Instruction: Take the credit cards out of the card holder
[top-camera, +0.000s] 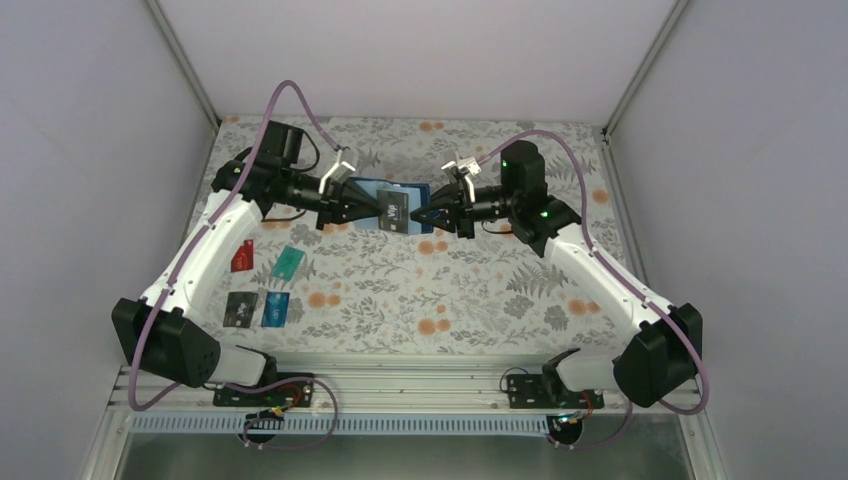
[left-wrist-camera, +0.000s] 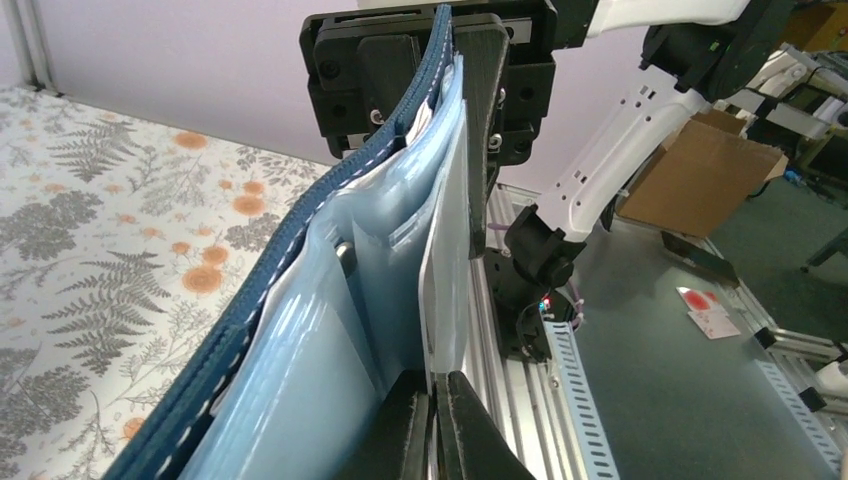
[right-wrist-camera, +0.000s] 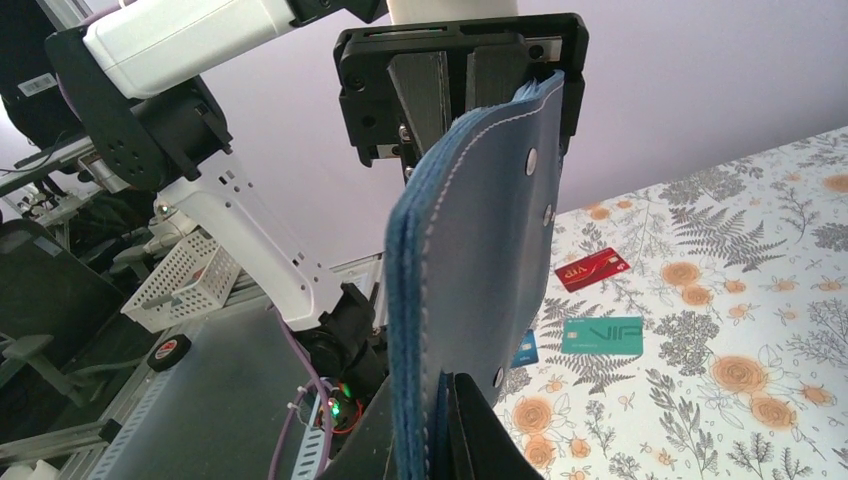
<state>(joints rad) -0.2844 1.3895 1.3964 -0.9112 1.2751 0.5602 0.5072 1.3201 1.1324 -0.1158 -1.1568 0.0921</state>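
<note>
- Card holder (top-camera: 372, 190) hangs above the bench (top-camera: 480, 290), mid-rear, between your two arms and lifted off the floral cover.
- Your left pincer (top-camera: 366, 208) is clamped on the edge of the dark card at the holder's middle. In its own wrist view the fingertips (left-wrist-camera: 462, 425) press together on that card, seen edge-on with its pale back.
- Your right pincer (top-camera: 428, 214) is clamped on the holder's right edge. Its wrist view shows the navy outer cover, stitched and studded, rising from between its closed fingers.
- Each wrist view shows the other pincer beyond the holder.
- Dark card (top-camera: 393, 208) with pale marks sits at the holder's middle in the top view, between the two pincers. Can't tell how deep it sits in a pocket.
- Four credit cards lie flat on the bench front-left, well apart from the holder.
- Red card (top-camera: 241, 258) is just beside your left forearm, with the teal card (top-camera: 288, 263) near it on the right.
- Black card (top-camera: 240, 308) and blue card (top-camera: 275, 309) lie side by side, closer to the arm bases.
</note>
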